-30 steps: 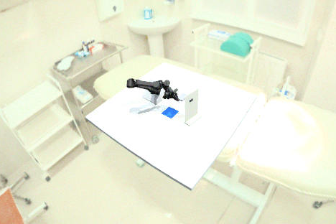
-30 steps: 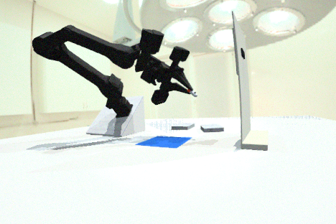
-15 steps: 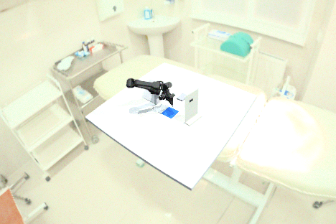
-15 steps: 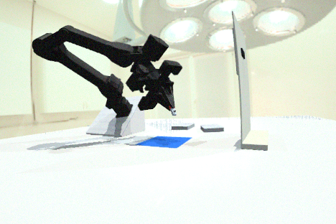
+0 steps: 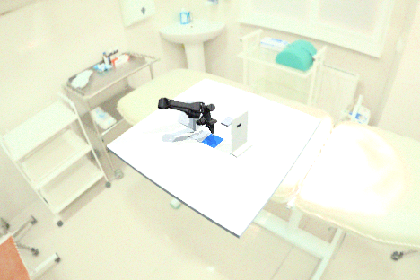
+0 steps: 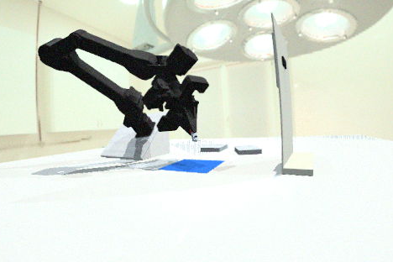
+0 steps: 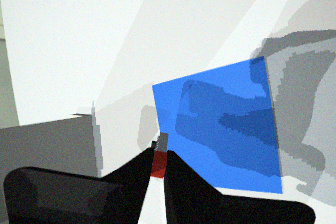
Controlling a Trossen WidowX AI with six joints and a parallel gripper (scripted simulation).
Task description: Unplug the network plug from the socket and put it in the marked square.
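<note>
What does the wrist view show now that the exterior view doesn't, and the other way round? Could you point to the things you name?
Only the wrist view shows the plug's [image 6: 195, 136] [image 7: 159, 159] red and grey parts plainly between the fingers. Only the exterior view shows two flat grey blocks [image 6: 213, 148] [image 6: 248, 149] on the table and the round ceiling lamps [image 6: 212, 35]. Both show the blue square [image 6: 191, 166] [image 7: 225, 125], the upright panel [image 6: 286, 109] [image 7: 40, 150] and the gripper [image 6: 194, 135] [image 7: 159, 155].

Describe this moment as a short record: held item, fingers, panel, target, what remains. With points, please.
held item: plug, grey and red [image 6: 195, 136] [image 7: 160, 156], out of the panel
fingers: closed on the plug, pointing down above the table
panel [image 5: 239, 135] [image 6: 286, 109] [image 7: 40, 145]: upright
target: blue square [image 5: 213, 140] [image 6: 193, 166] [image 7: 230, 120], flat on the table [image 5: 238, 197] [image 6: 197, 218], nothing set down in it
remaining: lower plug into square, release, withdraw arm
</note>
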